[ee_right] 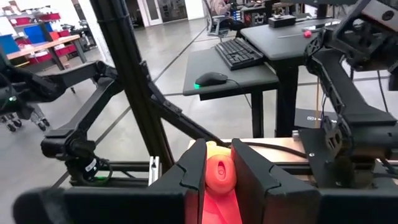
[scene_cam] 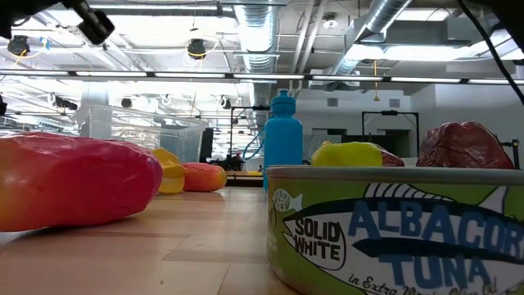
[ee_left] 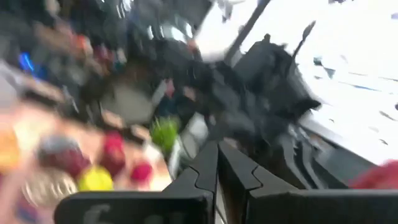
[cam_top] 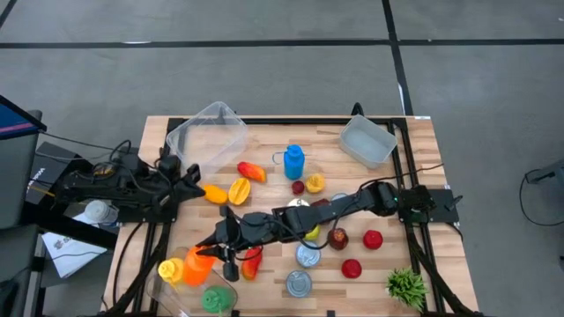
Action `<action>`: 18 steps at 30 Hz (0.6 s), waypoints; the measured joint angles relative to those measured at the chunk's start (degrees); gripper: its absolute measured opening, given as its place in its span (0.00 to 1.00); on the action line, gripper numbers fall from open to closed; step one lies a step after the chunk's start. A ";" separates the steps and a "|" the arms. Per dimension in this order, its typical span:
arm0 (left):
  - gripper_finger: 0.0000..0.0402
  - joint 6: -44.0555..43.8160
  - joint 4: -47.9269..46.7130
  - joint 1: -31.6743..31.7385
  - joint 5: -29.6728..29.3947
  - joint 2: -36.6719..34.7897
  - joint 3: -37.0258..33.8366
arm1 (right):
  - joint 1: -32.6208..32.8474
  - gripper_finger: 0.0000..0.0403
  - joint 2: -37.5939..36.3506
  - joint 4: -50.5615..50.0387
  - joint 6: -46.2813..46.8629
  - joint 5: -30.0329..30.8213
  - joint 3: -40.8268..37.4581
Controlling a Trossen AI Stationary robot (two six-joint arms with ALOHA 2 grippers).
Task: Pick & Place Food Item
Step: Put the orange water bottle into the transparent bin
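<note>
My right gripper (ee_right: 217, 163) reaches across the table to its near left part (cam_top: 211, 241) and is shut on an orange bottle. Just beside it in the high view is a red-orange food piece (cam_top: 252, 261). My left gripper (ee_left: 217, 167) is shut with nothing between its fingers, drawn back at the table's left edge (cam_top: 189, 176). A clear bin (cam_top: 208, 132) sits at the far left and a second clear bin (cam_top: 368, 141) at the far right. My right gripper pinches the orange bottle between its two fingers, one on each side of its rounded end (ee_right: 219, 169). The fingers lie about level and point toward the table's left edge. Whether the bottle is clear of the table cannot be told.
A blue bottle (cam_top: 293, 161), yellow and orange fruit (cam_top: 238, 189), red fruit (cam_top: 372, 238), two cans (cam_top: 307, 255) and a green plant (cam_top: 405, 286) are spread over the table. The low view shows a tuna can (scene_cam: 393, 233) up close.
</note>
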 joint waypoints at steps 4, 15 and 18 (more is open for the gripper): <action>0.00 -1.36 -10.42 0.00 2.26 0.04 2.70 | -0.04 0.13 0.00 0.53 0.72 -0.46 0.01; 0.00 0.41 -16.76 -0.02 0.77 0.07 4.11 | -0.04 0.13 0.60 1.22 1.46 -1.95 0.09; 0.00 0.41 -16.77 0.00 0.77 0.07 4.11 | -0.09 0.13 1.09 1.08 1.78 -2.31 -0.04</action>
